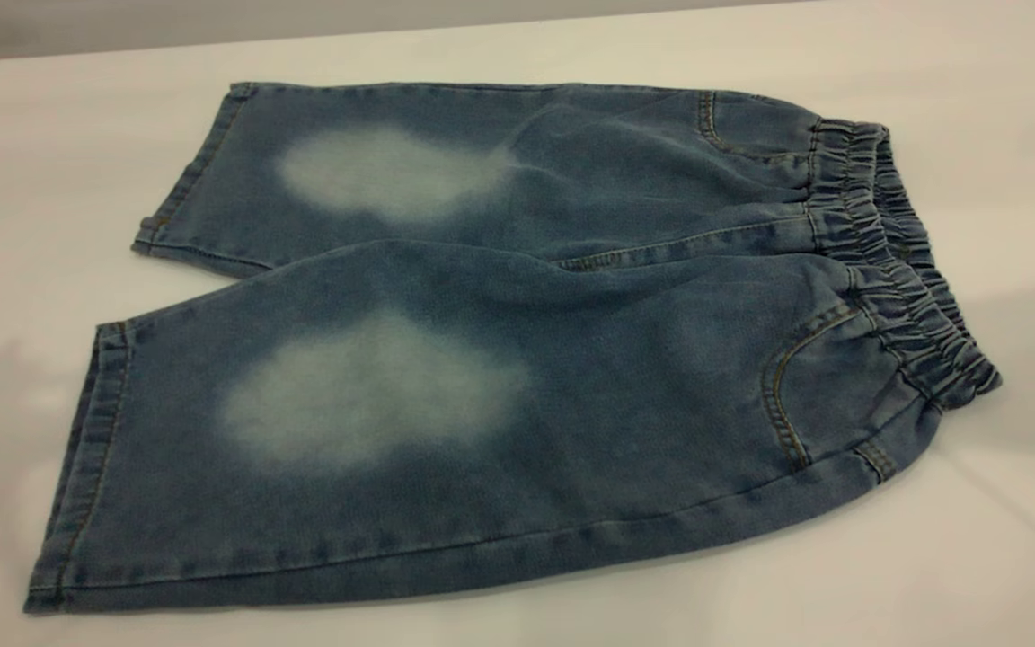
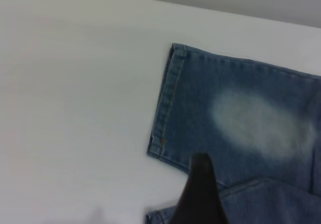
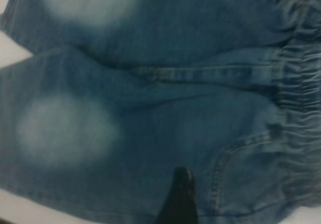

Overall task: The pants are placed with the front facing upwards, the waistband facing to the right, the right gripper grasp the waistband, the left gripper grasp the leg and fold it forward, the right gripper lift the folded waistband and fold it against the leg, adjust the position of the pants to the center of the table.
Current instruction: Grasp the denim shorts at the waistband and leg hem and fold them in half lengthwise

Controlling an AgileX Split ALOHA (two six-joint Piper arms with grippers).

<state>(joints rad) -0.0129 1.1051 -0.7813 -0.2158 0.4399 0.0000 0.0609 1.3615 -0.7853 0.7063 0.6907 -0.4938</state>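
The pants (image 1: 517, 341) lie flat and front up on the white table (image 1: 50, 162), both legs pointing left, each with a pale faded patch. The ruched waistband (image 1: 895, 270) is at the right end. Neither gripper appears in the exterior view. In the left wrist view, my left gripper (image 2: 248, 184) hovers over the far leg's hem (image 2: 168, 98); one black finger (image 2: 200, 194) shows, with nothing against it. In the right wrist view, my right gripper (image 3: 225, 186) hangs over the near front pocket close to the waistband (image 3: 296, 108); one finger (image 3: 180, 199) shows, and nothing is held.
Bare table surface surrounds the pants on all sides. The table's far edge (image 1: 302, 31) runs along the back, with a grey wall behind it. The near leg's hem (image 1: 77, 467) lies close to the front left of the exterior view.
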